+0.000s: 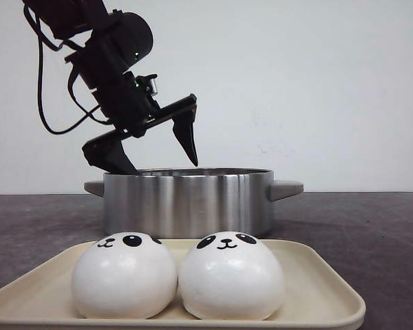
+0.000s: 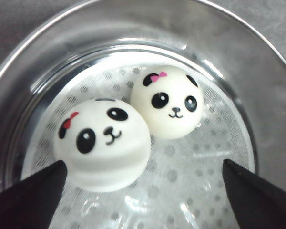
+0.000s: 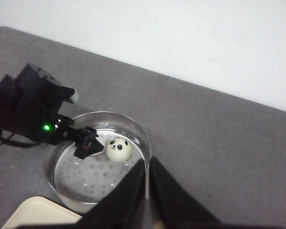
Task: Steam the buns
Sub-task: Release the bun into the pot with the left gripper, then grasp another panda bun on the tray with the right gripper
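Two white panda buns [image 1: 124, 275] [image 1: 230, 275] sit side by side on the beige tray [image 1: 323, 302] at the front. Behind it stands the steel pot [image 1: 193, 203]. My left gripper [image 1: 160, 167] hangs open and empty just over the pot's mouth. In the left wrist view, two more buns, one with a red bow [image 2: 102, 143] and one with a pink bow [image 2: 169, 102], lie touching on the pot's dotted liner [image 2: 195, 181], between and beyond the open fingers. My right gripper [image 3: 148, 162] is shut and empty, high above the pot's rim [image 3: 144, 138]. It does not show in the front view.
The pot has side handles [image 1: 286, 188]. From the right wrist view, the left arm [image 3: 33, 109] covers one bun, and the other [image 3: 119, 149] shows beside it. The tray's corner [image 3: 33, 214] lies next to the pot on the grey table [image 3: 219, 143].
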Controlling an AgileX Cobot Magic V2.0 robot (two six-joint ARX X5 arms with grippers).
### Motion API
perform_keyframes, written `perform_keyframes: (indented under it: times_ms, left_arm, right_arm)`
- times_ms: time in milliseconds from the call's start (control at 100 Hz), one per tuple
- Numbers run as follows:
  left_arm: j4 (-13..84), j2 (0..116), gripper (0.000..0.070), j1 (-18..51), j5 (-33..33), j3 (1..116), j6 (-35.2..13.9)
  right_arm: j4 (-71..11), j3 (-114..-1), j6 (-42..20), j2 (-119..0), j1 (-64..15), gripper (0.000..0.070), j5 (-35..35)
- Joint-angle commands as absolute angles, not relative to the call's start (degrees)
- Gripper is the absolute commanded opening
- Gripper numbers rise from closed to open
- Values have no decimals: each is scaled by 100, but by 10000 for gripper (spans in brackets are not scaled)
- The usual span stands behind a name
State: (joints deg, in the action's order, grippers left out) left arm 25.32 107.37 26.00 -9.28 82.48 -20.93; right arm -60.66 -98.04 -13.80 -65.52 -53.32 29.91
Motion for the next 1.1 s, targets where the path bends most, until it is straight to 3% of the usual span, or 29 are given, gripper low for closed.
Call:
perform_keyframes:
  times_ms: [0,150,240,340,680,790,850,980,1020,1090]
  left_arm:
    - [2759,10844,630,2622,-969,8659,-2043]
    - [3186,10481,616,2703,-972,9024,-2012]
    - [3347,9981,540,2840,-967,9024,-1852]
    - [3610,9334,505,3055,-961,9021,-1575]
    - [3754,6897,505,3844,-624,9021,-1588]
    - [3959,6252,503,3874,-596,9021,-1719]
    - [4091,5935,503,3874,-598,9021,-1732]
    - [4458,5356,504,3874,-572,9021,-1623]
    - [4591,5221,503,3874,-548,9021,-1557]
    - [4799,5026,504,3870,-482,9021,-1579]
  right_arm:
    - [-6112,-9885,-1459,-6639,-5398,6,3000]
    - [-6464,-9684,-1564,-6764,-5387,6,2991]
    - [-6580,-9362,-1732,-6836,-5382,6,2956]
    - [-6512,-8842,-2049,-6890,-5382,6,2676]
    - [-4676,-6556,-3489,-6923,-5577,6,987]
    - [-4440,-6211,-3806,-7072,-5686,15,443]
    - [-4497,-6149,-3903,-7223,-5760,108,405]
    - [-4552,-6136,-4176,-7596,-5931,490,405]
    - [-4495,-6136,-4241,-7725,-5981,538,403]
    - [-4431,-6136,-4340,-7959,-6064,544,401]
